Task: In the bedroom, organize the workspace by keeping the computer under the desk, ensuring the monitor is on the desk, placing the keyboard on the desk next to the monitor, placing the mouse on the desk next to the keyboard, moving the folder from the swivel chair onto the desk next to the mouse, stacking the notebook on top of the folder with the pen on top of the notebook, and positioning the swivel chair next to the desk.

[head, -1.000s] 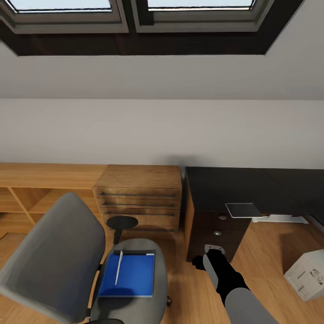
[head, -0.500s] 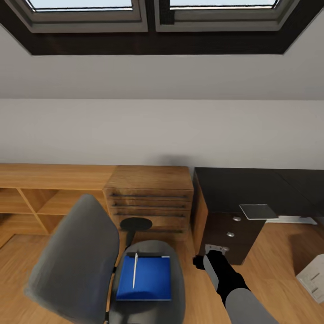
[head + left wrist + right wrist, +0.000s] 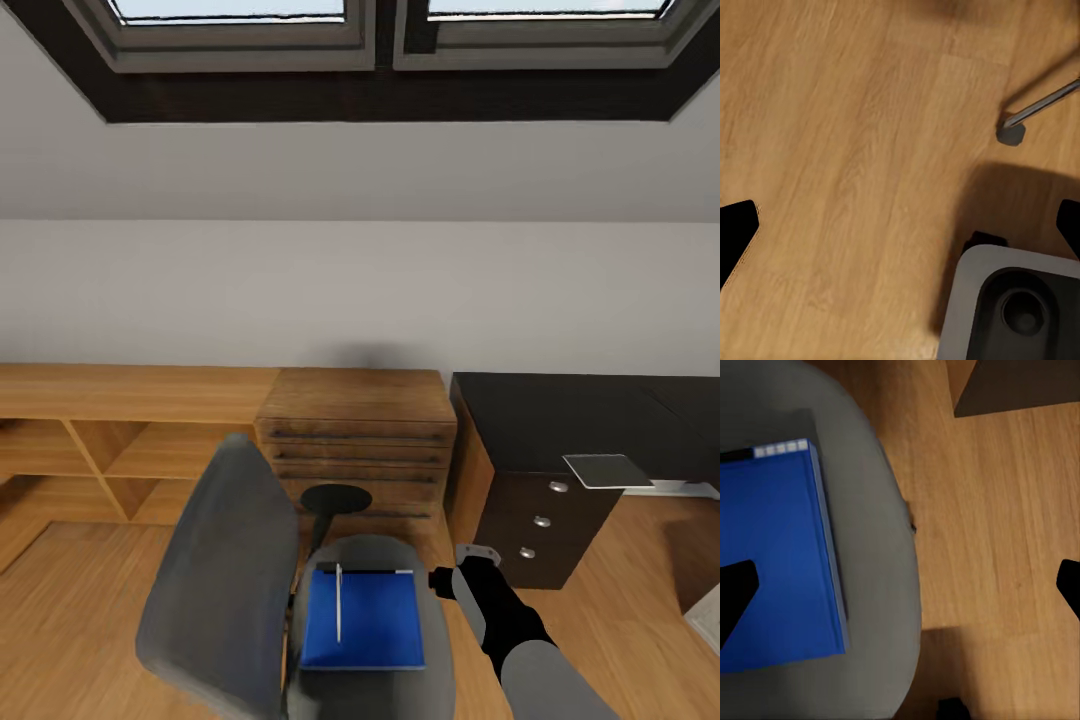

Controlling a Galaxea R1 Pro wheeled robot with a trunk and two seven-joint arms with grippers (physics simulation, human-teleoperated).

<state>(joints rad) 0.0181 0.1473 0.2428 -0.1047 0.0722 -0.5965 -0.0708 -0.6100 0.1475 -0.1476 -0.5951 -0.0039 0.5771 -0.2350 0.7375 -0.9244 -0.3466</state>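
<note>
Lying flat on swivel chair [image 3: 225, 580] w/ grey upholstery: glossy blue folder [image 3: 365, 620]; both fingers pairs apart.

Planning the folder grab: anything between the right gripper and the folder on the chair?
Nothing visible. The right gripper sits just off the folder's right edge, with only bare chair seat between them, jaws spread wide in the wrist view. One catch: a pen lies on top of the folder and could roll off when it is lifted.

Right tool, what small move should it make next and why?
Probably ease the right tool toward the blue folder on the swivel chair seat: it hangs beside the seat edge, open, and the pen lies on the folder.
</note>
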